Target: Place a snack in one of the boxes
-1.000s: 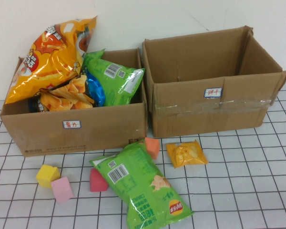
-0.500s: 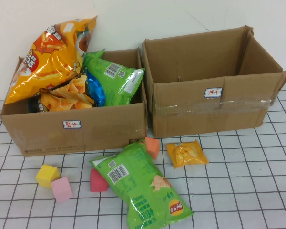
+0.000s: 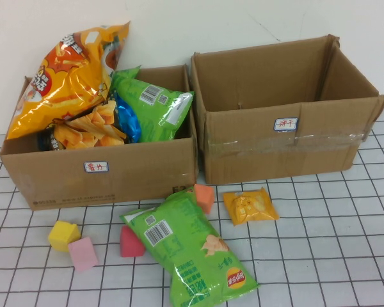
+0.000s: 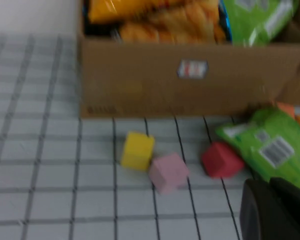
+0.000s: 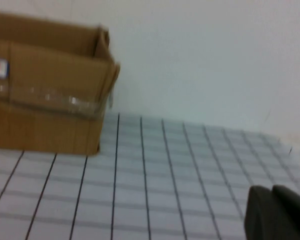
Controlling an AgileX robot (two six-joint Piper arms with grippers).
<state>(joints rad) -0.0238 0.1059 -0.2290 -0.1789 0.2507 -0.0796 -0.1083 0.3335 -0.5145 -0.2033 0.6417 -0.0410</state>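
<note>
A small orange snack packet (image 3: 250,206) lies flat on the gridded table (image 3: 333,256), just in front of the right-hand cardboard box (image 3: 288,137), which stands open. Beside it a large green chip bag (image 3: 189,249) sprawls toward the near edge, its upper corner against an orange foam block (image 3: 204,196). A red block (image 3: 131,242) touches the bag's left side; a pink block (image 3: 83,253) and a yellow block (image 3: 63,235) sit together farther left. The left-hand box (image 3: 99,173) is crammed with bags, a big orange one (image 3: 67,73) jutting above the rim. The left gripper (image 4: 275,210) hangs low over the table near the green bag, the right gripper (image 5: 277,212) over bare grid right of the boxes; both pincers are clenched shut.
</note>
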